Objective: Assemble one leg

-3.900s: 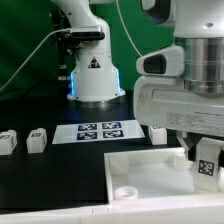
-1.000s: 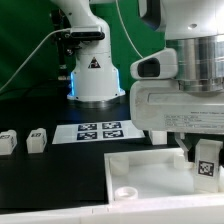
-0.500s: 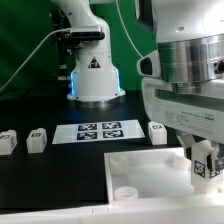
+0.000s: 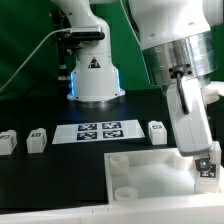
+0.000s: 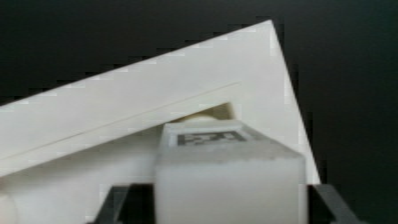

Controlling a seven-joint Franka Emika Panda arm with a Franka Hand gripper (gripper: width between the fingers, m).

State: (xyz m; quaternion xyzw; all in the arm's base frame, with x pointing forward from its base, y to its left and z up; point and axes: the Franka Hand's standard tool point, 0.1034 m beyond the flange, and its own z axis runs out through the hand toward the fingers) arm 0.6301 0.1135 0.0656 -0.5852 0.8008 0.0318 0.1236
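Note:
My gripper (image 4: 207, 168) is at the exterior view's right, shut on a leg (image 4: 208, 162), a small white block with a black-and-white tag. It holds the leg upright over the right part of the large flat white board (image 4: 140, 168) with round corner sockets. In the wrist view the leg (image 5: 221, 160) fills the space between my two dark fingers (image 5: 123, 203), with its tag facing the camera. A corner of the white board (image 5: 151, 100) lies beyond it. Whether the leg touches the board cannot be told.
Two more legs (image 4: 8, 142) (image 4: 37, 139) stand on the black table at the exterior view's left. A third (image 4: 157, 131) stands beside the marker board (image 4: 100, 130). The robot base (image 4: 95, 75) stands behind. A round socket (image 4: 127, 191) shows at the board's near corner.
My wrist has turned and tilted, so the hand now stands slanted over the board. The held leg has stayed at about the same height. The leg beside the marker board has come fully into sight.

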